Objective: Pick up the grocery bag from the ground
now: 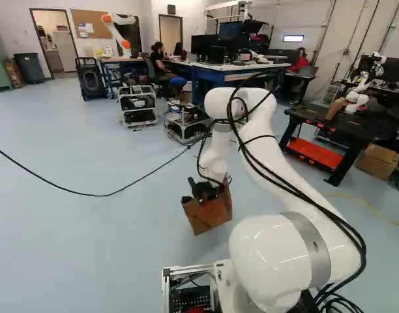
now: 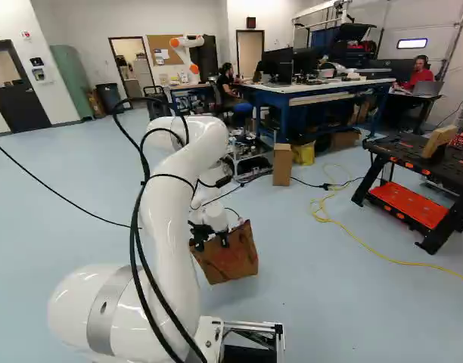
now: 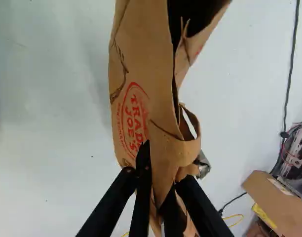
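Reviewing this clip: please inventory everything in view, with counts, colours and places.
Paper grocery bag: 1, brown, between the gripper's fingers
Workbench: 1, blue, pale top, background
Carts: at least 2, silvery, beyond the bag
Work stand: 1, black and orange, right of right base view
Upright cardboard box: 1, brown, before workbench
Floor cables: yellow near work stand; black across left base view's floor
Corkboard: 1, brown, far wall
Another robot: 2, one white-orange by corkboard, one white at left base view's right
Gripper: 1, black
Arm: 1, white, foreground
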### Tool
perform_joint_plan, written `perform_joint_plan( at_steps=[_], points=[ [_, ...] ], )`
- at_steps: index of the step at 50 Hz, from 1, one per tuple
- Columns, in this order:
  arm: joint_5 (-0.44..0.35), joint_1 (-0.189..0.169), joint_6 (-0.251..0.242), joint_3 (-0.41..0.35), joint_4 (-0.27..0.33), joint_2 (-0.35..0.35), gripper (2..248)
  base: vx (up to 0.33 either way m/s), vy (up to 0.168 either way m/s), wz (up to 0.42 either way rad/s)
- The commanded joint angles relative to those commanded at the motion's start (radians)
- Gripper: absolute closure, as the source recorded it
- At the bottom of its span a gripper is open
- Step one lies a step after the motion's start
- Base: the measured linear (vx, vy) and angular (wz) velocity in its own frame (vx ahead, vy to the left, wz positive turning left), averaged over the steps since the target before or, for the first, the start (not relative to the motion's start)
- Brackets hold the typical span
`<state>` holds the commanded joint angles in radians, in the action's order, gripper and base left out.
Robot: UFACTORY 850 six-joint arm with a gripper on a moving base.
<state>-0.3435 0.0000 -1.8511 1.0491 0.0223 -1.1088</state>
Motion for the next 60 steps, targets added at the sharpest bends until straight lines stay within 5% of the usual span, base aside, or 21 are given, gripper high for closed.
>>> perform_joint_plan(
  at_steps=[60],
  points=[
    [-0.393,0.012,0.0,-0.449,0.0,0.515,228,0.0,0.0,0.0]
  ],
)
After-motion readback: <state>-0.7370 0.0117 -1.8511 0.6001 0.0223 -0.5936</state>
